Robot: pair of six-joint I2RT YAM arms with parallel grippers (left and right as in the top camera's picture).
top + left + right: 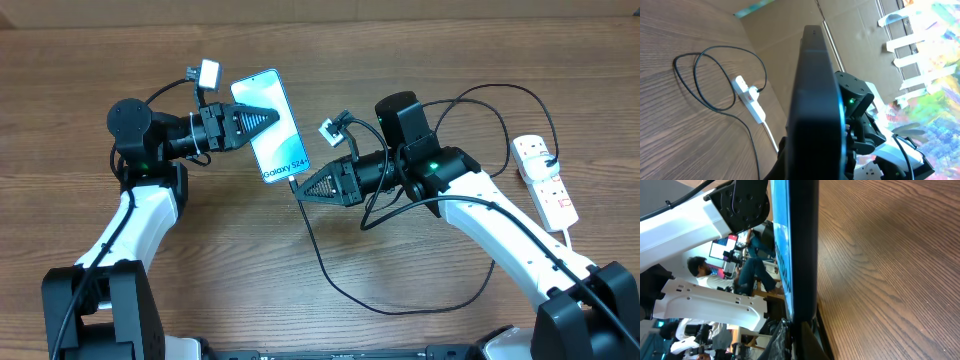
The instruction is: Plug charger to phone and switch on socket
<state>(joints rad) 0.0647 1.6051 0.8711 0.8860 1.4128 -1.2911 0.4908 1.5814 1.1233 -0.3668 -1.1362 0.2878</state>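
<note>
One phone (285,150), screen up and tilted, held over the surface (420,40) left of centre. The left hand (274,118) is clenched on the phone's side, its black fingers lying across the screen. In the left wrist view the phone (815,100) shows edge-on. It is also edge-on in the right wrist view (802,245), blocking only a narrow strip of that frame.

The right hand (303,188) is clenched at the phone's lower end. One charger (330,275) comes out from under the hand's tip, so the hand grips the cable end. The plug tip itself just shows.

The cable loops toward the near edge, then away in a big loop to one socket (545,178) at the far right, well apart from the phone. One white plug (551,160) sits in the socket. One white cord (570,235) leaves it toward the right arm's base. The switches are too small to count.

The left wrist view shows the socket (751,100) beside the cable loop (700,85).
</note>
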